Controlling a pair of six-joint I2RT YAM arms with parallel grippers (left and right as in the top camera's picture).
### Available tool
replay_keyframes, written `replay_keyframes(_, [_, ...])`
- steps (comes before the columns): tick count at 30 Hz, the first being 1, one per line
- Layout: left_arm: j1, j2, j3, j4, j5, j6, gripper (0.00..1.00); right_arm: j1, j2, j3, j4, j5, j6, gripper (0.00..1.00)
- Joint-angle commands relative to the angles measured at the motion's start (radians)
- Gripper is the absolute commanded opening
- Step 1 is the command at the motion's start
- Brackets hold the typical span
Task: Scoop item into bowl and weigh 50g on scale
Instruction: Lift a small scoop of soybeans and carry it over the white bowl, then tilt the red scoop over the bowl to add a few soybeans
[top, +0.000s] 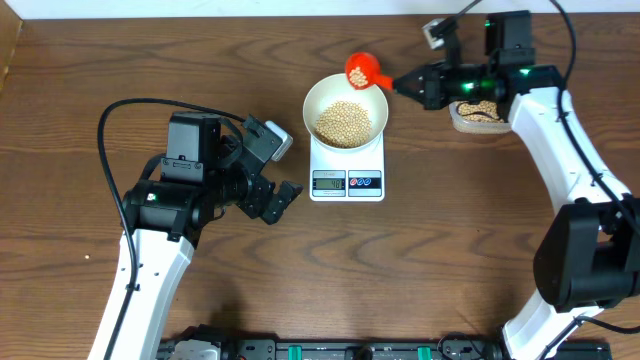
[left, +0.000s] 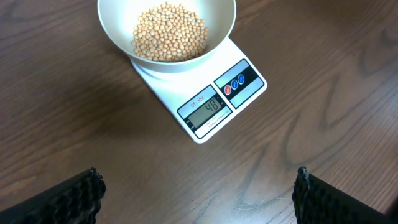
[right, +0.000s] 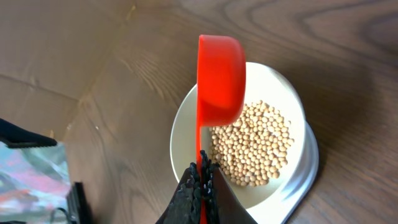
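Observation:
The white bowl (top: 347, 108) stands on the small white scale (top: 347, 181) and holds a heap of tan-yellow beans (top: 345, 122). The display (left: 207, 107) reads 48. My right gripper (top: 400, 84) is shut on the handle of a red scoop (top: 362, 70), held at the bowl's far right rim with a few beans in it. In the right wrist view the scoop (right: 219, 78) hangs on edge over the bowl (right: 180, 137) and beans (right: 255, 146), with the gripper (right: 202, 180) below. My left gripper (top: 278, 200) is open and empty, left of the scale; its fingers (left: 196, 193) frame bare table.
A clear container (top: 478, 115) with more beans sits at the right, under my right arm. Cables run along the table's left and far right. A cardboard edge shows at the far left.

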Motion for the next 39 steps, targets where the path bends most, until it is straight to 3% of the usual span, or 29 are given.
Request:
replay_keyframes(1, [-0.002,0.005,0.024,0.0,-0.005,0.018,0.98,0.034,-0.035,0.004,0.004,0.046,-0.063,0.01])
replay_keyframes(19, [-0.002,0.005,0.024,0.0,-0.005,0.018,0.99,0.076,-0.046,0.004,-0.032,0.164,-0.157,0.01])
replay_keyframes(31, [-0.002,0.005,0.024,0.0,-0.005,0.018,0.99,0.133,-0.1,0.004,-0.071,0.362,-0.264,0.01])
replay_keyframes(39, [-0.002,0.005,0.024,0.0,-0.005,0.018,0.98,0.147,-0.1,0.004,-0.075,0.367,-0.285,0.01])
